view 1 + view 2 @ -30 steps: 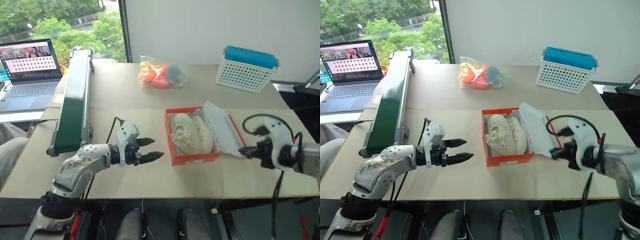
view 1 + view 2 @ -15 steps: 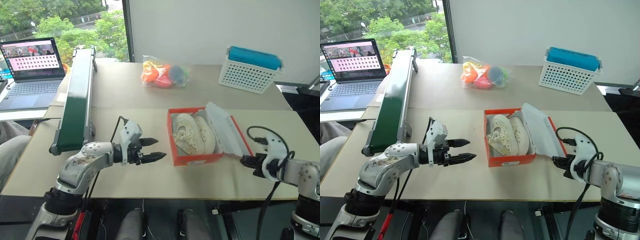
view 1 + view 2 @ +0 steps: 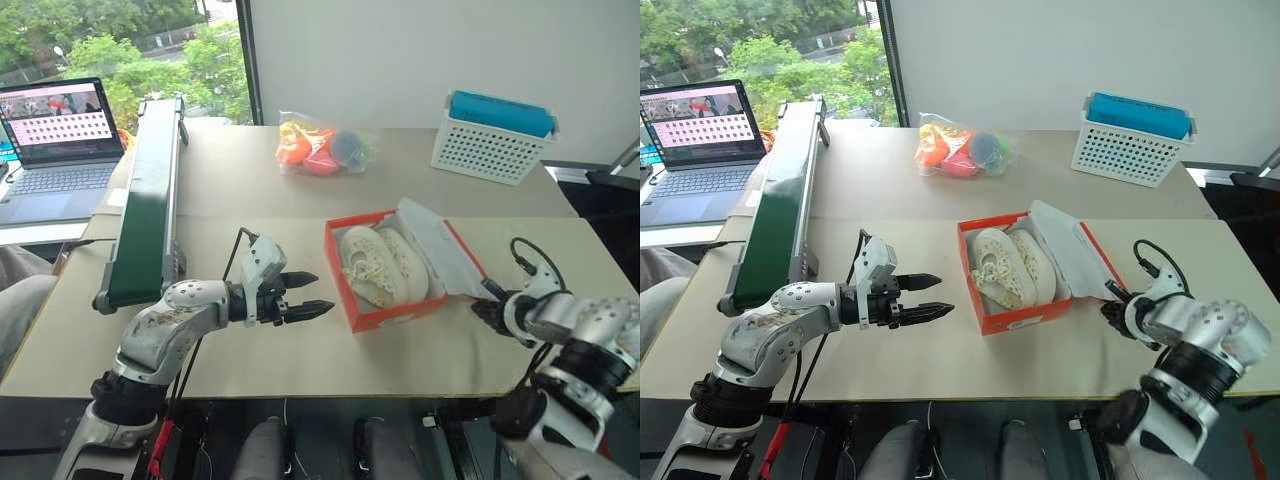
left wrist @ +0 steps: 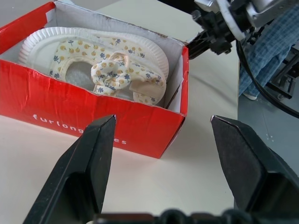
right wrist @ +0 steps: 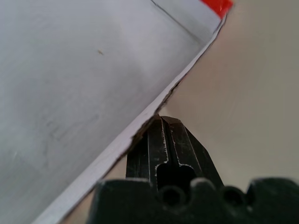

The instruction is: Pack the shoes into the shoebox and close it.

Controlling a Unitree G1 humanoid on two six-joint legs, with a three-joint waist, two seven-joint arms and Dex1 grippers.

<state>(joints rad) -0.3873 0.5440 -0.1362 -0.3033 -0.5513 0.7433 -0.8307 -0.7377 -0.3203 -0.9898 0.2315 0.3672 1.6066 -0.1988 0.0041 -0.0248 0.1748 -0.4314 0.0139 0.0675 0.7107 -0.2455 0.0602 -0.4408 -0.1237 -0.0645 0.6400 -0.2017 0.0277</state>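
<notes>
- At centre frame on the table (image 3: 260, 200), the shoebox (image 3: 385, 312) holds both shoes (image 3: 385, 265); packing looks done.
- Its lid (image 3: 440, 262) lies open toward the right, so closing remains.
- Right gripper (image 3: 483, 311), fingers pressed together and empty, noses under the lid's edge.
- Left gripper (image 3: 310, 294) hovers spread wide, left of the box.
</notes>
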